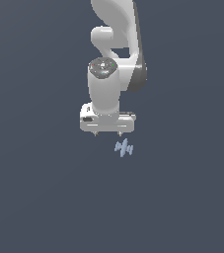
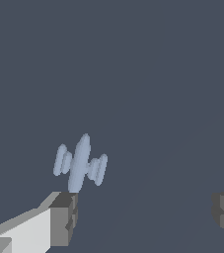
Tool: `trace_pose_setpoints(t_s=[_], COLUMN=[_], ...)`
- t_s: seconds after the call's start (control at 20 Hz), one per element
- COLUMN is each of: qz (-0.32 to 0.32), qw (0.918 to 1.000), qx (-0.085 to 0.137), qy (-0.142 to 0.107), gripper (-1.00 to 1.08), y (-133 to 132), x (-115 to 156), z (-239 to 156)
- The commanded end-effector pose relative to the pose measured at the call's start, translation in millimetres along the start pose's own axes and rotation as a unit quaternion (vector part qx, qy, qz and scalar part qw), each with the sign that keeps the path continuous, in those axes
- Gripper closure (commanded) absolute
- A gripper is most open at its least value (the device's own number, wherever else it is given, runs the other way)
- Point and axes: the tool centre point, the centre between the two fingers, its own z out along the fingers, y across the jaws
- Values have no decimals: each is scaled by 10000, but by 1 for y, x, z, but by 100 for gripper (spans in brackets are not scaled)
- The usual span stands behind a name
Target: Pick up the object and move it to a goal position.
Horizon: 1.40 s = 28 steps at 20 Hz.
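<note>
I see my end effector (image 1: pixel 107 134) spread wide and empty just above the object (image 1: pixel 124 147), lower centre: nothing grasped yet, so pickup and transfer remain.

A bare simulated scene: flat, featureless slate-grey backdrop, untextured rendered shapes, no furniture, walls or room.

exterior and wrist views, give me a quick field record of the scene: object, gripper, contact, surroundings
object: small pale blue object made of thin parallel slats of uneven height, also seen in the wrist view
gripper: white gripper, jaws wide apart, nothing between them
gripper position: above the object, which lies off to the exterior view's right of the gap between the fingers
contact: none visible; object and gripper are apart
fingers: one dark pad close to the object, the other far across
surroundings: plain dark grey surface
</note>
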Motion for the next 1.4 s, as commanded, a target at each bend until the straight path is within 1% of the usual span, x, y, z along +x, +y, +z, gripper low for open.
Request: trace_pose_setpoints(t_s=[0.0,0.15,0.5,0.75,1.05,1.2,1.35], qz=[0,43,347,310,-67,-406,-843], qw=[10000,10000,9993,9994,9999,9992,9964], qx=[0,20,140,132,84,44,0], qy=[0,-1,-3,-3,-1,1,2], gripper=[-92,-92,-92,-92,-92,-92,-92], y=[0,2,16,15,6,-2,-12], x=[0,0,0,0,-1,-2,-4], z=[0,1,4,5,16,26,38])
